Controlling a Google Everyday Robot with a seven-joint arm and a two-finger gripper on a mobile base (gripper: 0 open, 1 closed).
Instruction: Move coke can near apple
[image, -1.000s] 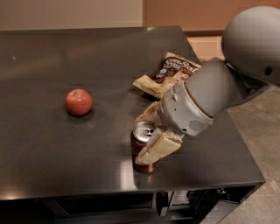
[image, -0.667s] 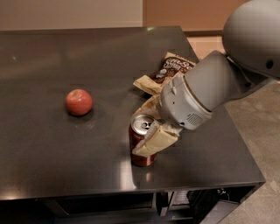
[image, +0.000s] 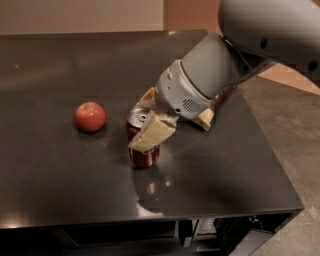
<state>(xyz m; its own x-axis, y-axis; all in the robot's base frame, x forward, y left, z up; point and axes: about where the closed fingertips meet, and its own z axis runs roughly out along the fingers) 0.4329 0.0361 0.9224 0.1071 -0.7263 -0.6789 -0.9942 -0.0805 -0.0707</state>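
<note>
The coke can (image: 142, 154) is red with a silver top and is held upright just above the middle of the dark table (image: 60, 180). My gripper (image: 146, 120) is shut on the can, with one tan finger (image: 152, 134) across its front and the other behind it. The red-orange apple (image: 90, 116) sits on the table a short way to the left of the can, apart from it. My grey arm reaches in from the upper right.
The chip bag is almost wholly hidden behind my arm; only a dark red sliver (image: 220, 99) and a tan corner show. The table's right edge (image: 272, 155) and front edge (image: 150, 217) are close by. Floor lies to the right.
The gripper has carried the can to the left and farther from the front edge. The can is now much closer to the apple. The arm now covers the chip bag.
</note>
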